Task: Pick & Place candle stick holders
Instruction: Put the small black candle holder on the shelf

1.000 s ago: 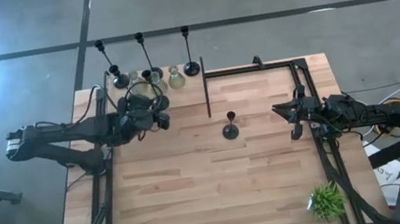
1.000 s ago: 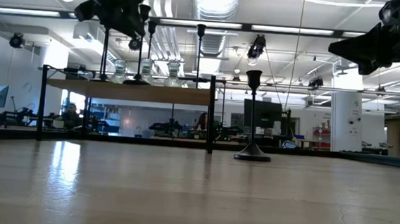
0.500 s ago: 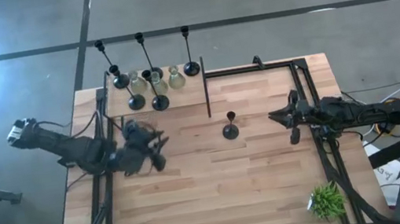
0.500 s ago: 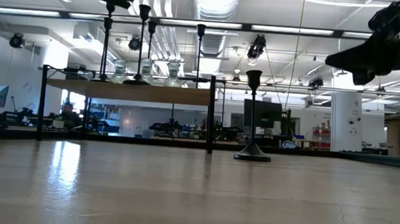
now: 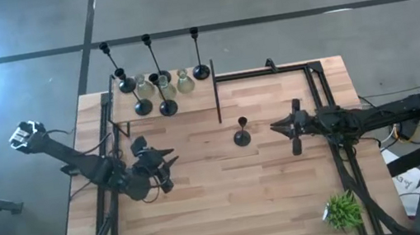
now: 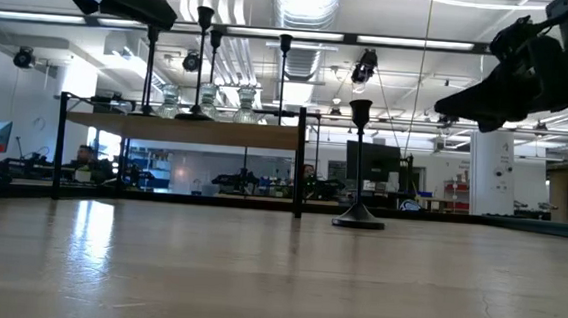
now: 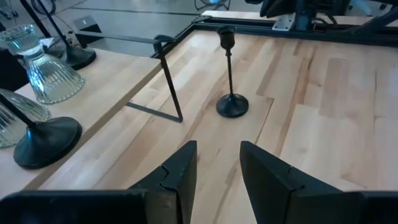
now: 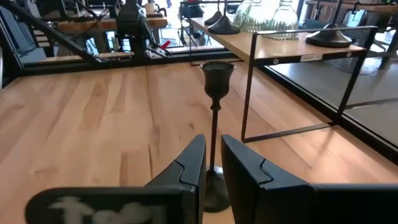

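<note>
A short black candle stick holder stands upright on its round base in the middle of the wooden table; it also shows in the low view. My right gripper hovers just to its right, pointing at it. The fingers stand a narrow gap apart and hold nothing, and the holder's stem shows ahead through that gap. My left gripper is open and empty above the table's left part, pointing toward the same holder. Several black holders and pale glass ones stand on a raised shelf at the far left.
A thin black frame closes the shelf's right end. A black rail runs along the table's far right and down its right side. A small green potted plant stands at the near right corner.
My left gripper has drawn back from the shelf toward the table's near edge, empty. My right gripper has gone toward the table's left, closer to the short black holder. The holder has not moved.
</note>
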Motion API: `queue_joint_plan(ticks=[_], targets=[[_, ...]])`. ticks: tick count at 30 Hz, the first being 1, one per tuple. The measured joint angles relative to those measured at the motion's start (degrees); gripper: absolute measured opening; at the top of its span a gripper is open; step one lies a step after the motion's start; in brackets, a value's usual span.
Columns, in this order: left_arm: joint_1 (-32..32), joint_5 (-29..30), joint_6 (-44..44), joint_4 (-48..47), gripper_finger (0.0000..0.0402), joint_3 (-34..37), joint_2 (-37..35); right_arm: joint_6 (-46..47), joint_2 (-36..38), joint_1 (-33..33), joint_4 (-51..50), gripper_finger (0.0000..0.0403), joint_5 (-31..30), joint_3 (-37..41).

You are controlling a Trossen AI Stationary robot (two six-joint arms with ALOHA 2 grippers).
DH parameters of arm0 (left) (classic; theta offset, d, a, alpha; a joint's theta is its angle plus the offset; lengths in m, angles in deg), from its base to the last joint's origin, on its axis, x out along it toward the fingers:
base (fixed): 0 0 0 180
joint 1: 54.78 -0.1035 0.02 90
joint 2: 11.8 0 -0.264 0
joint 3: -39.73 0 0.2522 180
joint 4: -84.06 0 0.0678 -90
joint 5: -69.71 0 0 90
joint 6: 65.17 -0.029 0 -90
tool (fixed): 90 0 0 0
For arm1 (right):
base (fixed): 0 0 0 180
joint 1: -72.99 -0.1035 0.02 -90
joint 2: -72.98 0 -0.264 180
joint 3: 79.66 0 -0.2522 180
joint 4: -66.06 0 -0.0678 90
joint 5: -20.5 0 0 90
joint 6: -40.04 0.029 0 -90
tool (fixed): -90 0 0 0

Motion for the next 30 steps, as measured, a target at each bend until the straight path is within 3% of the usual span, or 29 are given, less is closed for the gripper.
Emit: queue_joint_plan(ticks=[9, 21, 30], targets=[[-0.1, 0.0, -1.3, 0.8, 0.0126, 0.5, 0.0, -1.8, -14.9, 0.0, 14.2, 0.0051, -0.3, 0.0], [-0.1, 0.0, -1.1, 0.8, 0.0126, 0.5, 0.0, -1.9, -33.4, 0.0, 33.6, 0.0126, -5.5, -0.1], [-0.1, 0.0, -0.9, 0.8, 0.0126, 0.6, 0.0, -2.0, -44.6, 0.4, 34.7, 0.0146, -8.0, -6.3]])
